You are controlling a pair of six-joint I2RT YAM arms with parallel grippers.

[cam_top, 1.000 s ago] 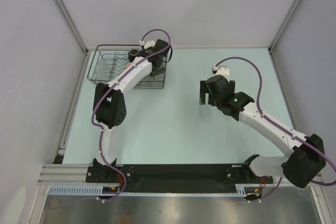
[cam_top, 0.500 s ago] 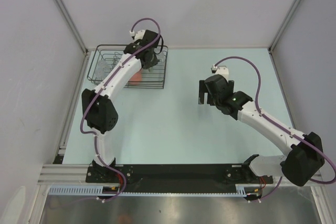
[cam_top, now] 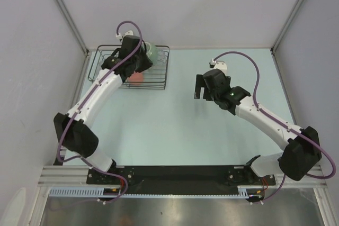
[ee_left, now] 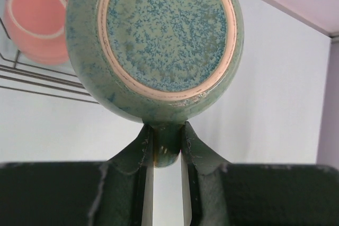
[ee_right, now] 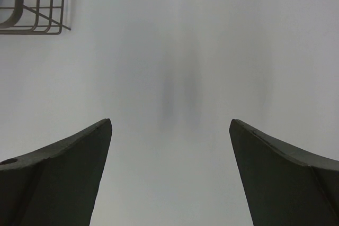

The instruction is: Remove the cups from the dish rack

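Note:
My left gripper (cam_top: pixel 142 60) is shut on the handle of the pale green-teal cup (cam_top: pixel 148 54) and holds it above the far part of the black wire dish rack (cam_top: pixel 159 80). In the left wrist view the cup's speckled base (ee_left: pixel 165 33) faces the camera, and its handle sits between my fingers (ee_left: pixel 136 149). The pink cup (cam_top: pixel 136 78) lies in the rack and also shows in the left wrist view (ee_left: pixel 34 25). My right gripper (cam_top: pixel 200 89) is open and empty over the table, right of the rack. The black mug is mostly hidden, and the glass tumbler shows just right of the green-teal cup.
The rack stands at the table's far left corner, close to the left wall and frame post (cam_top: pixel 79 41). A corner of the rack (ee_right: pixel 37 3) shows at the top left of the right wrist view. The pale table (cam_top: pixel 175 130) stretches in front.
My left arm has swung back and left, carrying the green-teal cup up from the rack's right end; the pink cup is still in view. My right gripper has shifted slightly left.

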